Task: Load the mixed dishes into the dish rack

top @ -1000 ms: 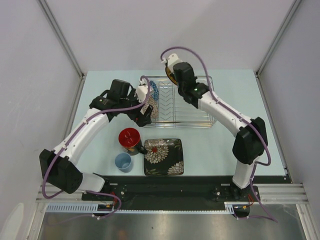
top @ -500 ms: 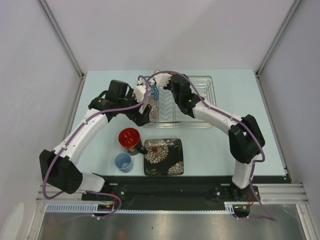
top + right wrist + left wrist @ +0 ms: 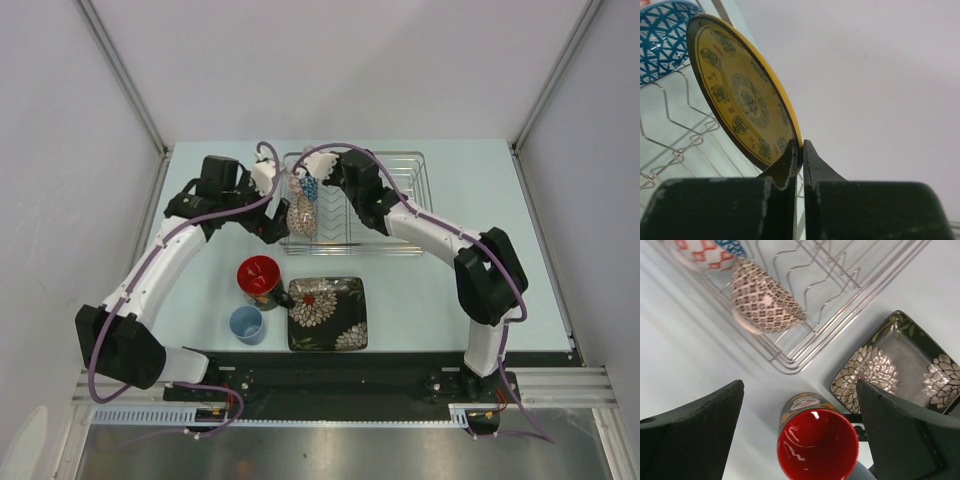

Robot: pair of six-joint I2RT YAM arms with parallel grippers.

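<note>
My right gripper (image 3: 801, 150) is shut on the rim of the yellow round patterned plate (image 3: 740, 100), holding it on edge over the left part of the silver wire dish rack (image 3: 400, 245), beside the blue bowl (image 3: 662, 45). In the rack's left end, the pinkish bowl (image 3: 765, 297) leans on its side next to the blue one (image 3: 308, 187). My left gripper (image 3: 800, 385) hangs wide open above the black mug with the red inside (image 3: 815, 440), not touching it. The dark square plate (image 3: 327, 313) and the small light-blue cup (image 3: 246, 324) rest on the table.
The mug (image 3: 258, 275), cup and square plate sit close together between the rack and the arm bases. Both wrists are crowded near the rack's left end. Grey walls enclose the table on three sides.
The right arm has swung the yellow plate from the rack's back middle leftward to beside the bowls. The left arm has drawn back slightly to the left, still open.
</note>
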